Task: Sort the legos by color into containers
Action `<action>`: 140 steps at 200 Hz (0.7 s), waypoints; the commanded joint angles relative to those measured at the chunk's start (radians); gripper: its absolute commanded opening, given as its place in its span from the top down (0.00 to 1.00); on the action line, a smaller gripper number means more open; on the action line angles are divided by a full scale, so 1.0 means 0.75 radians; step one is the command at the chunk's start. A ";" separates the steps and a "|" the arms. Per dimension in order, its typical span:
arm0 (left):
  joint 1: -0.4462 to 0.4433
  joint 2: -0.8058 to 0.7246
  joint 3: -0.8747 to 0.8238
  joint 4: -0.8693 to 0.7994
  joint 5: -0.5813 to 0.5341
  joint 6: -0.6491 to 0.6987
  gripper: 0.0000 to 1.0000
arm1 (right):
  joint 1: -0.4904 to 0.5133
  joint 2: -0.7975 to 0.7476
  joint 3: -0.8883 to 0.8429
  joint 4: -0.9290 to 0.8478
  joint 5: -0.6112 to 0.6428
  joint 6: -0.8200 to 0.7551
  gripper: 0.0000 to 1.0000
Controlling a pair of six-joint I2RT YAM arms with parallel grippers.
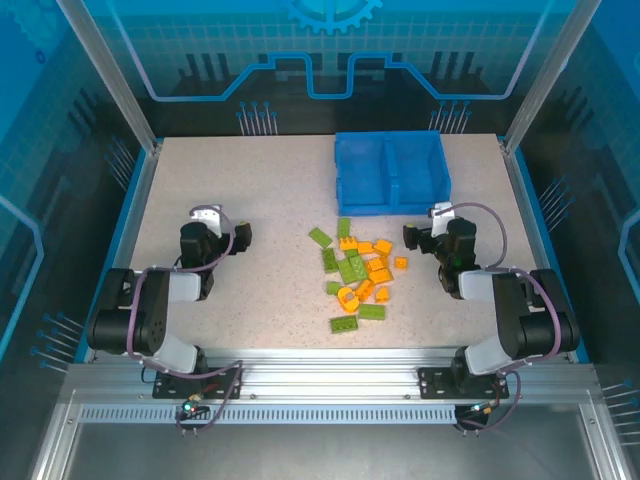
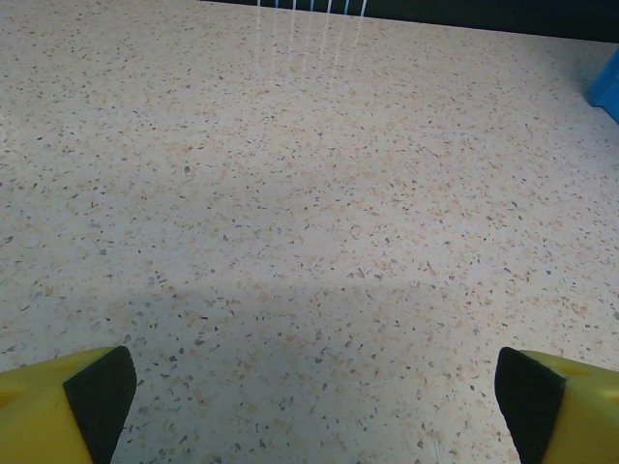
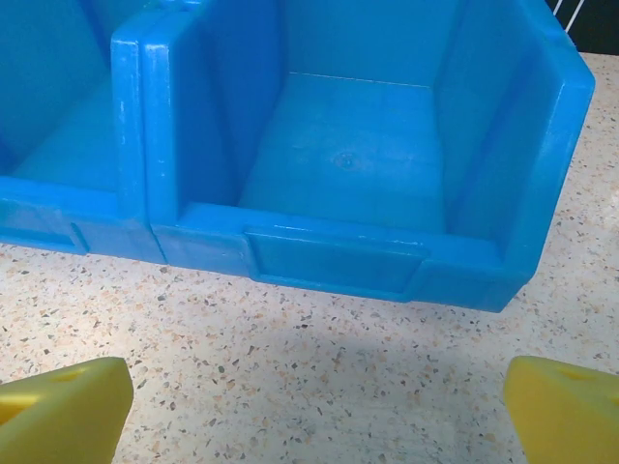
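Top external: legos (image 1: 356, 271) loose nr blue bin (image 1: 392, 201).

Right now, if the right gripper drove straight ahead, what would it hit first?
Likely the bin, its right compartment's front wall, dead ahead of the open right gripper; bare table lies between. Depth is unclear.
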 commanded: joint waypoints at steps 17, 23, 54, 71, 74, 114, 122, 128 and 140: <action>-0.005 -0.004 0.025 -0.007 0.013 0.025 0.01 | -0.021 0.008 0.022 0.003 -0.013 -0.013 0.00; -0.005 -0.003 0.025 -0.007 0.013 0.024 0.01 | -0.020 0.009 0.022 0.003 -0.014 -0.013 0.00; -0.005 -0.002 0.025 -0.008 0.013 0.024 0.01 | -0.020 0.008 0.021 0.003 -0.014 -0.013 0.00; -0.005 -0.003 0.025 -0.006 0.013 0.024 0.01 | -0.021 0.008 0.023 0.003 -0.016 -0.011 0.00; -0.005 -0.003 0.026 -0.007 0.014 0.024 0.01 | -0.021 0.008 0.022 0.003 -0.016 -0.011 0.00; -0.005 -0.001 0.025 -0.006 0.013 0.024 0.01 | -0.007 -0.035 0.028 -0.045 0.028 -0.008 0.00; -0.005 -0.001 0.026 -0.006 0.013 0.024 0.01 | -0.001 -0.103 0.051 -0.151 0.056 -0.002 0.00; -0.005 -0.004 0.022 -0.006 0.013 0.024 0.01 | 0.003 -0.160 0.075 -0.247 0.091 0.016 0.00; -0.005 -0.005 0.021 -0.001 0.016 0.027 0.01 | 0.014 -0.281 0.116 -0.438 0.187 0.095 0.00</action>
